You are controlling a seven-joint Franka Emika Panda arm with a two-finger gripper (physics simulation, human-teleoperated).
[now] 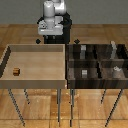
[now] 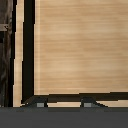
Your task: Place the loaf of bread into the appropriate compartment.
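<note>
Approach step, nothing grabbed yet; gripper (image 2: 64, 104) hanging released over light-wood tray (image 1: 35, 80); loaf of bread (image 1: 16, 71) sitting far off; next needing reach over, descend, pinch.

Support surfaces, as I read them from the exterior view: wooden plank floor (image 1: 30, 107) across the frame. Standing on it, thin-legged light-wood tray (image 1: 35, 82), left half of frame, and dark-brown striped divided box (image 1: 95, 82), right half, apparently touching the tray. On the tray floor, lower left: one loaf of bread (image 1: 16, 71).
</note>
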